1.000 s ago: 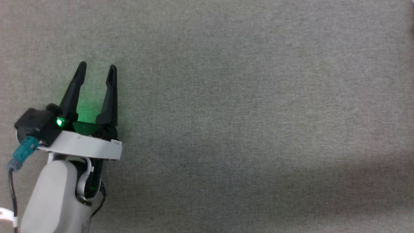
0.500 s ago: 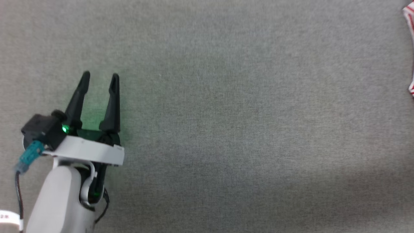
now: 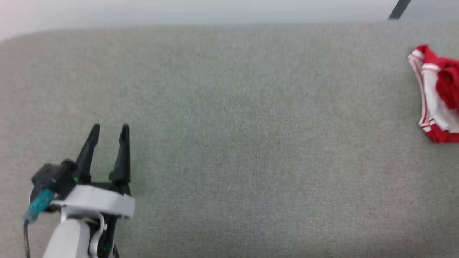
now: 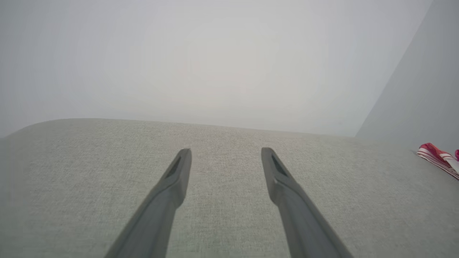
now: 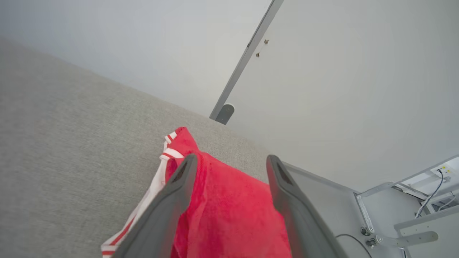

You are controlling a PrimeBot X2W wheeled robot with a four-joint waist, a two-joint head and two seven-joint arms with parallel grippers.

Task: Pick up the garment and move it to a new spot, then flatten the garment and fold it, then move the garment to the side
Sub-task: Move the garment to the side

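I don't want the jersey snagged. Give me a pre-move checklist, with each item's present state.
1. Left gripper open and empty: ok, over the bare grey surface.
2. Right gripper open: ok, fingers spread above the garment.
3. Right fingers free of fabric: cannot tell; the garment lies between them in the right wrist view.
4. Garment at the side: ok, by the surface's right edge in the head view.
5. Garment fully on the surface: cannot tell; the head view cuts it off.
6. Fold neat: not ok, it looks bunched.
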